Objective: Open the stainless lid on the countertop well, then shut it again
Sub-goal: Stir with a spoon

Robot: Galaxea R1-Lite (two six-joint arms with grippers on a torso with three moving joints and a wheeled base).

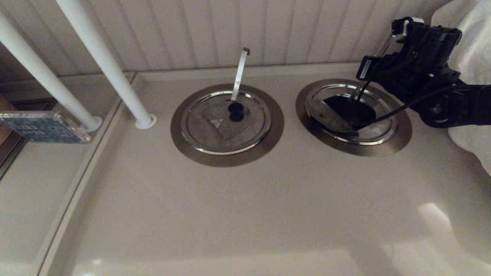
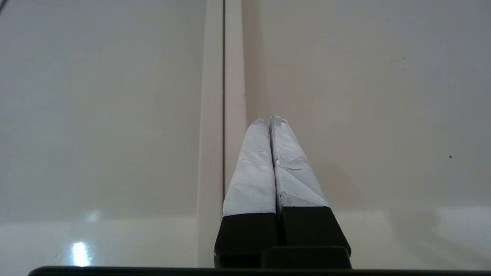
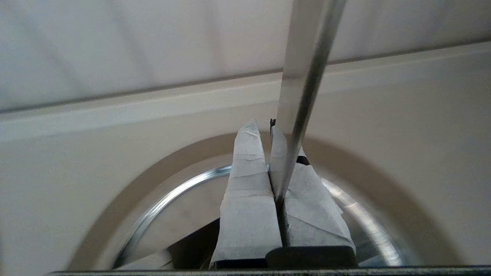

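The stainless lid (image 1: 374, 132) sits in the right countertop well, framed by its brownish ring (image 1: 401, 132). Its wedge flap (image 1: 326, 113) lies folded back to the left, baring the dark opening (image 1: 351, 111). The flat utensil handle (image 1: 359, 92) rises from that opening into my right gripper, which hovers over the lid's far side. In the right wrist view my right gripper (image 3: 262, 124) is shut, and the handle (image 3: 307, 76) comes up out of the slit between its fingers, above the lid's rim (image 3: 168, 199). The black knob is hidden.
The twin lid (image 1: 226, 122) with the bright triangle lies shut to the left, its own handle (image 1: 239, 73) upright. Two white poles (image 1: 107, 65) and a blue box (image 1: 42, 126) stand far left. White cloth (image 1: 472, 46) hangs at right. My left gripper (image 2: 267, 119) is parked, shut, over bare counter.
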